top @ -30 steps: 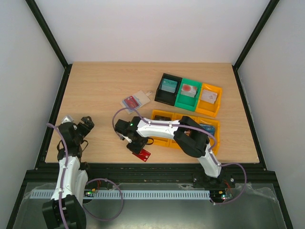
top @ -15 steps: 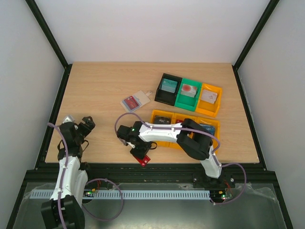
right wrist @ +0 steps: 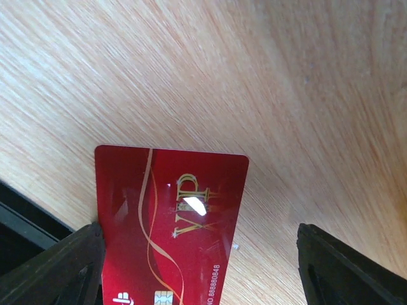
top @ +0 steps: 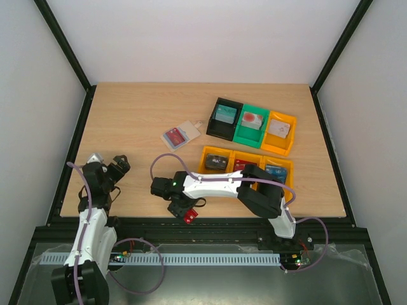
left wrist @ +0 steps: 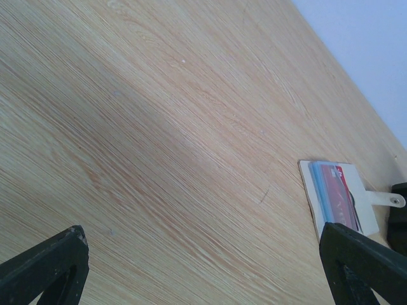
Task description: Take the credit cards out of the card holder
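While my right pincer point(top: 183, 210) hovers at the bench's point(top: 133, 121) 6 o'clock edge over one red card point(top: 190, 216), the card holder point(top: 180, 135) lies well apart toward 12 o'clock, a card showing in it.

Left wrist: left pincer point(left wrist: 202, 234) spread, empty; holder at 4 o'clock.

Right wrist: pincer spread, card flat between, touching its 9 o'clock side only.

Judgement: first card out. Next, go to the holder; thin-edge pinch needed.

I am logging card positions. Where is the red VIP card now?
In the top view, the red VIP card is at the table's near edge, left of centre, at the right pincer, far from the card holder.
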Robot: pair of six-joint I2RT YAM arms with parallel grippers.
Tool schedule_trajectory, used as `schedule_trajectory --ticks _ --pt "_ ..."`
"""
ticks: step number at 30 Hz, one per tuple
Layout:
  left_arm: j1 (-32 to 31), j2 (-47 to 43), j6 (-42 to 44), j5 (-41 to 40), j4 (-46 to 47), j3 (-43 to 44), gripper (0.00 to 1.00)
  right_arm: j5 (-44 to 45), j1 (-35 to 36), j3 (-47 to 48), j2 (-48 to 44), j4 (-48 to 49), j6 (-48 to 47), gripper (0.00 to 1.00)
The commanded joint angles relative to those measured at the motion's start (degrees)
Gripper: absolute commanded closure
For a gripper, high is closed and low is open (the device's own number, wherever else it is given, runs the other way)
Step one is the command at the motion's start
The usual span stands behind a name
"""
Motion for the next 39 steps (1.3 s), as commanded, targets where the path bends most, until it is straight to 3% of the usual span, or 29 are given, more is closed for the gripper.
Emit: schedule_trajectory --ticks 1,9,17,26,31,39 --pt "-0.9 0.2 0.1 -0.5 1.1 -0.6 0.00 1.0 0.5 -2.3 -1.5 2.1 4.4 0.20" --pt "-1.3 0.5 0.1 -0.7 1.0 -0.7 0.00 2.0 1.6 -2.9 1.6 -0.5 3.5 0.21" --pt "-1.5 0.4 0.0 -0.6 1.2 -0.8 0.00 -0.9 3.3 -3.9 -4.7 -3.1 -0.5 0.20" --pt "-1.5 0.2 0.0 -0.6 1.2 -0.8 0.01 -0.8 3.1 -6.8 -6.5 2.6 -1.9 0.19" --pt "-1.5 0.2 0.0 -0.6 1.2 -0.9 0.00 2.5 3.4 -3.6 -3.7 3.2 0.6 0.17" --pt "-1.5 0.4 0.0 -0.5 1.2 -0.9 0.00 -0.8 3.5 -8.2 -5.0 9.3 -4.1 0.17"
